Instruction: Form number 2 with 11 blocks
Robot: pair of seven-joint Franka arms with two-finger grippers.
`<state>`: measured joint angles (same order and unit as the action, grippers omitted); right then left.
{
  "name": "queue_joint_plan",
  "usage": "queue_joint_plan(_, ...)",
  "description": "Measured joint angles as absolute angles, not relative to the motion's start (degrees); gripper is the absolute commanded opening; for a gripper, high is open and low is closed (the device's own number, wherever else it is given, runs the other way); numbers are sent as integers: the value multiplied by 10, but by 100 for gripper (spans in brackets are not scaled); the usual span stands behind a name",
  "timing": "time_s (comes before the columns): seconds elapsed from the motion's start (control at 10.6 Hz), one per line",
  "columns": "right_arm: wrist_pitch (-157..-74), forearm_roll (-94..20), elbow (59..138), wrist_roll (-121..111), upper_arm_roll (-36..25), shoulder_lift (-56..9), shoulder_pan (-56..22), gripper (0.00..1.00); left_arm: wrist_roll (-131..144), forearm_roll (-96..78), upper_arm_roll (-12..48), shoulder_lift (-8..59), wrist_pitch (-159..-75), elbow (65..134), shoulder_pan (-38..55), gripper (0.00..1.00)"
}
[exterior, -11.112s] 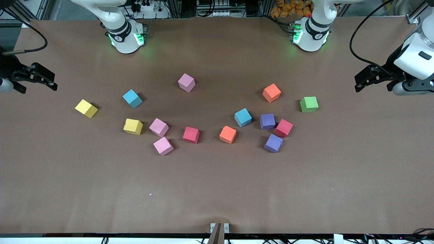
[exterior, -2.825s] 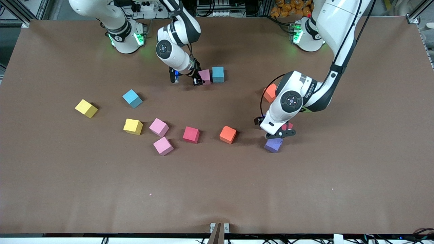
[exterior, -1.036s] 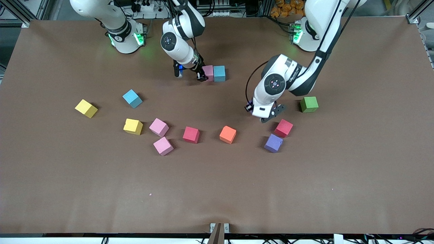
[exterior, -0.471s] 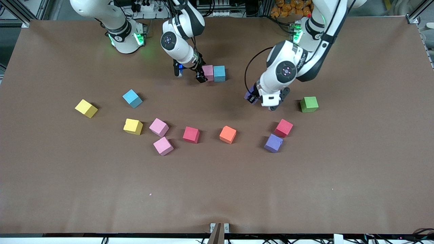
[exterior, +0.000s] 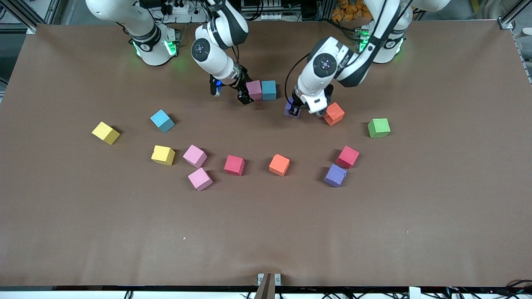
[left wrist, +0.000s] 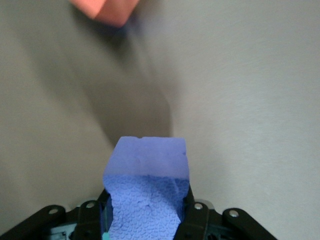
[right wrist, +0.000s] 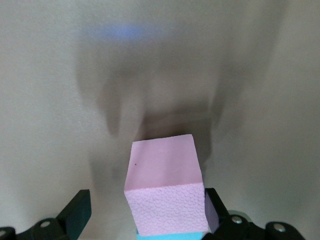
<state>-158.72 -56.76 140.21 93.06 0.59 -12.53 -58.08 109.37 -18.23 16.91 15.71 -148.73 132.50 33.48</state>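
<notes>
Two cubes up top: pink cube (exterior: 254, 90) touching blue cube (exterior: 269, 90), near the arm bases.
Front view: right gripper (exterior: 231, 91) spread wide beside the pink cube; left gripper (exterior: 301, 109) clamps a purple cube (exterior: 289, 111), orange cube (exterior: 333, 113) just beside.
Left wrist: purple cube (left wrist: 147, 192) squeezed between the fingers (left wrist: 191, 212).
Right wrist: pink cube (right wrist: 164, 197) sits loose between open fingers (right wrist: 78, 212).

a robotics lab: brown-covered table (exterior: 266, 232), aluminium framing (exterior: 25, 14).
</notes>
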Motion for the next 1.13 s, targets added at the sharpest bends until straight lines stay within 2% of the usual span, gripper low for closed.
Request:
queue_joint_plan(0.75,-1559,-558,1402,931,3,-96,-578,100,1247,-182,217,158,-1498,1345,335,6)
queue_joint_plan(1.13,-1478,-370,1396,929,-3,-76,-489,100,1288,-182,226,158,-1500,1346,334,7)
